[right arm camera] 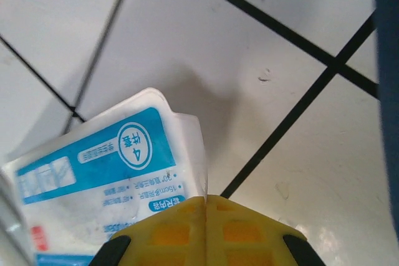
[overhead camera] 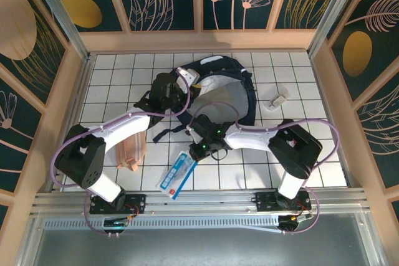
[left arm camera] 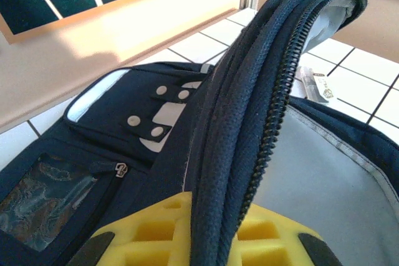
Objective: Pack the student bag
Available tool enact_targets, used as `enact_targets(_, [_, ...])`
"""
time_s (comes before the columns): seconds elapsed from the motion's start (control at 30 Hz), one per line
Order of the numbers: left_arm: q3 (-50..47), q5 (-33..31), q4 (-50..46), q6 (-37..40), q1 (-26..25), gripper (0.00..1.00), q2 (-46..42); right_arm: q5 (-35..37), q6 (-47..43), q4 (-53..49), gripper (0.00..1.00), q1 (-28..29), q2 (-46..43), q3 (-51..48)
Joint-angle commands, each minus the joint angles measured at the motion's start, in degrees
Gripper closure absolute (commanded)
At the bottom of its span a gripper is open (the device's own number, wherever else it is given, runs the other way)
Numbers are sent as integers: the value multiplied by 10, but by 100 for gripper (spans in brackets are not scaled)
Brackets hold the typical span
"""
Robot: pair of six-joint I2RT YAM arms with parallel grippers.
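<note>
1. Navy fabric student bag (overhead camera: 227,98), far ctr of table (overhead camera: 118,73); main compt unzipped, grey lining exposed.
2. L gripper (left arm camera: 212,235): jaws pinching bag's zip rim.
3. R gripper (right arm camera: 206,216): jaws pressed together at packet (right arm camera: 106,166) edge; grip unclear.
4. Bag's near side hidden by arms (overhead camera: 249,136).

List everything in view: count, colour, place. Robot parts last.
student bag: one, navy-blue with grey lining, back centre of the table, main zip open
packet: one, white with blue print, flat on the tiles near the front edge
pouch: one, pink, left side, partly under the left arm
small object: one, white, right of the bag; too small to identify
table: one, white tiles with dark lines
left gripper: one, yellow fingers, shut on the bag's zipped edge
right gripper: one, yellow fingers, shut, at the packet's corner
</note>
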Motion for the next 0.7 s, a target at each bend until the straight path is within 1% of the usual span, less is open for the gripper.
enact_targets(0.0, [15,12,23,-5,7,100,-36,-28,31,-18,100,-10,-93,3])
enact_targets(0.07, [21,13,16,-2,8,100,-43,-47,38,-37,100,-30,-144,-3])
enact_targets(0.1, [24,14,13,-1,8,100,-47,-63,38,-49,100,-49,-170,-9])
enact_targets(0.17, [27,17,12,-1,8,100,-54,-95,36,-75,100,-101,-222,-21])
enact_targets(0.2, [31,19,12,-3,8,100,-57,-115,29,-89,100,-135,-246,-25])
enact_targets(0.3, [42,35,6,-6,9,100,-60,-154,-9,-111,100,-229,-284,-24])
enact_targets(0.37, [46,53,5,-4,9,100,-61,-197,-26,-106,100,-291,-281,-14])
enact_targets(0.4, [45,60,10,-1,8,100,-63,-236,-28,-95,100,-321,-274,-6])
enact_targets(0.5, [42,79,23,1,9,100,-66,-335,-5,-30,100,-394,-228,0])
enact_targets(0.57, [43,87,27,0,9,100,-67,-367,27,8,100,-428,-191,6])
enact_targets(0.6, [43,90,29,-1,9,100,-67,-371,37,19,100,-439,-172,13])
enact_targets(0.67, [42,96,28,0,9,100,-69,-350,40,17,100,-451,-137,31])
